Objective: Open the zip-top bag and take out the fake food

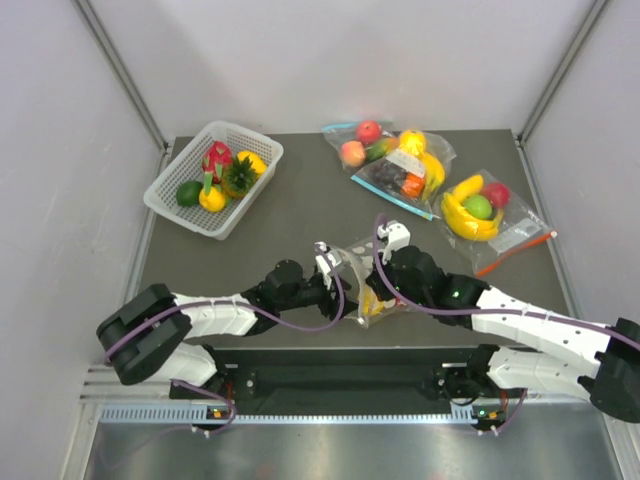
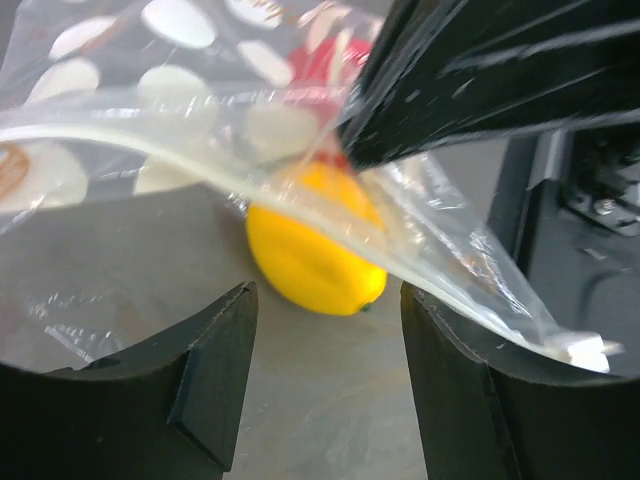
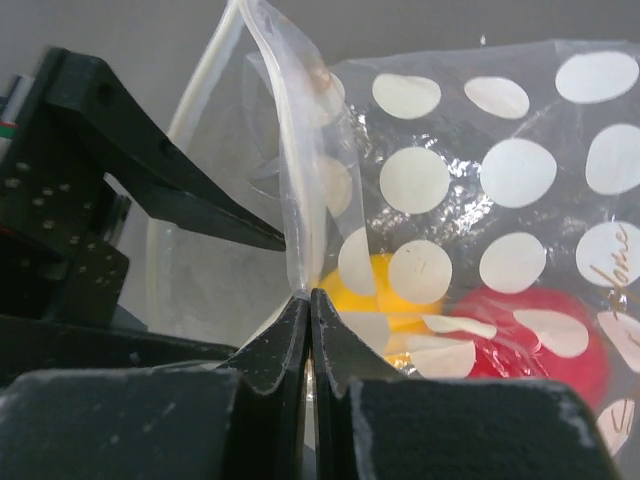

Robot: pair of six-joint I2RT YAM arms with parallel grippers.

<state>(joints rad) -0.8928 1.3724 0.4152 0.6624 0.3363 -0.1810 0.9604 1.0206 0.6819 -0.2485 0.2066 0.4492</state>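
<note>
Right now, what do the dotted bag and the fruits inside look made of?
The zip-top bag: thin clear plastic film, glossy; it creases, catches glare, and shows the contents through printed white dots. The yellow fruit: likely moulded plastic, smooth with a soft sheen. The red piece: probably the same, though seen only through the film.

zip-top bag [image 3: 460, 130] cut off at edges, red piece [image 3: 575, 365] veiled by dots
</note>
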